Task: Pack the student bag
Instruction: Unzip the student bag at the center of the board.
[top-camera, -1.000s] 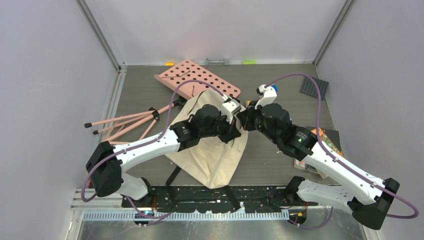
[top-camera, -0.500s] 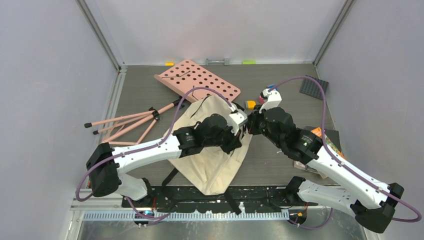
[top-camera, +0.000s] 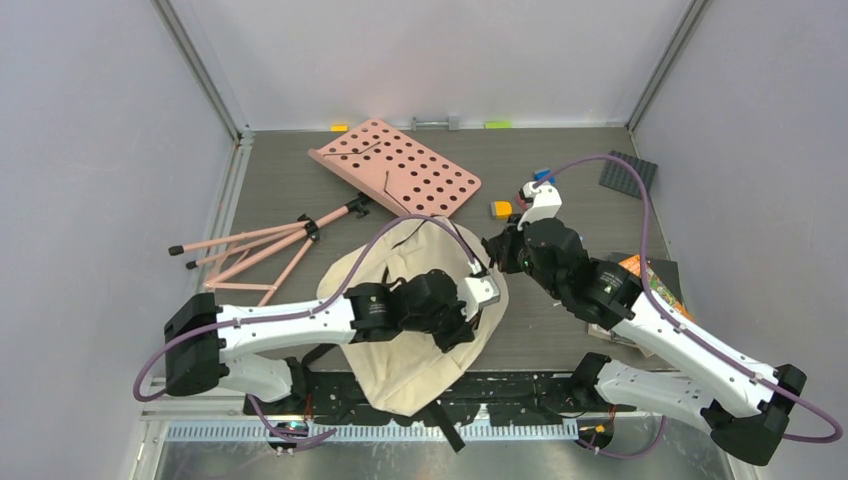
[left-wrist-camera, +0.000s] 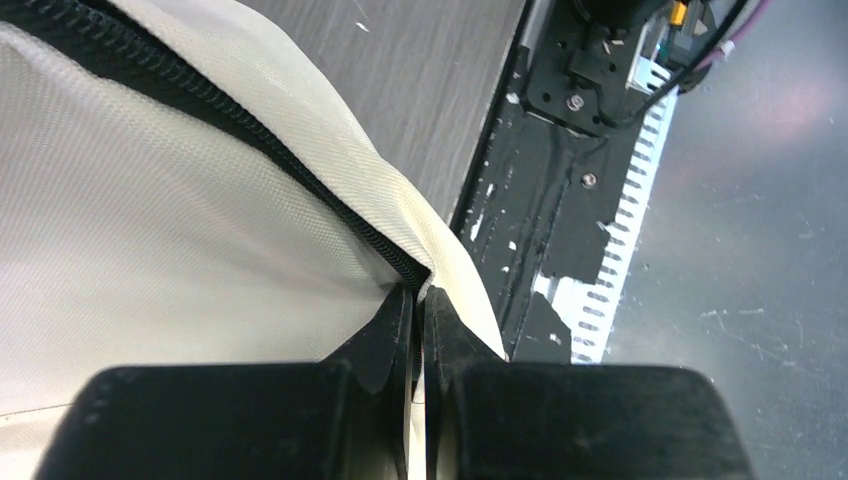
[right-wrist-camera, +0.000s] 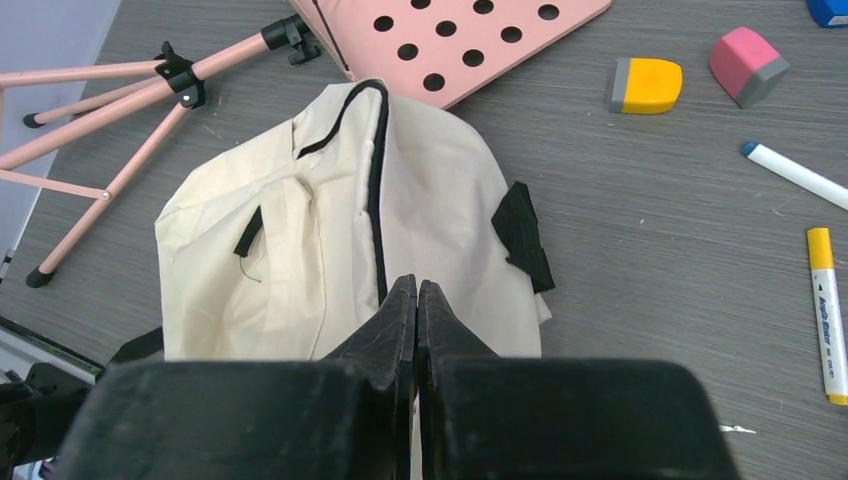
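Observation:
The student bag (top-camera: 395, 260) is a cream fabric backpack with black zippers, lying flat at the table's near middle. My left gripper (top-camera: 465, 332) is low at its near right edge. In the left wrist view that gripper (left-wrist-camera: 418, 292) is shut on the student bag (left-wrist-camera: 150, 220), pinching the fabric right at the black zipper. My right gripper (top-camera: 493, 250) hangs above the bag's right side. In the right wrist view it (right-wrist-camera: 415, 283) is shut, with nothing seen between its fingers, and the bag (right-wrist-camera: 440, 190) lies well below.
A pink perforated board (top-camera: 395, 165) and a pink tripod (top-camera: 265, 240) lie beyond and left of the bag. An orange eraser (right-wrist-camera: 645, 85), pink eraser (right-wrist-camera: 748, 65), white marker (right-wrist-camera: 795, 175) and yellow marker (right-wrist-camera: 825, 310) lie to the right. Books (top-camera: 650, 285) sit far right. The black rail (left-wrist-camera: 560, 200) runs along the near edge.
My left gripper has dragged the bag toward the near edge, away from the pink board. The right gripper has stayed about where it was, now apart from the left one.

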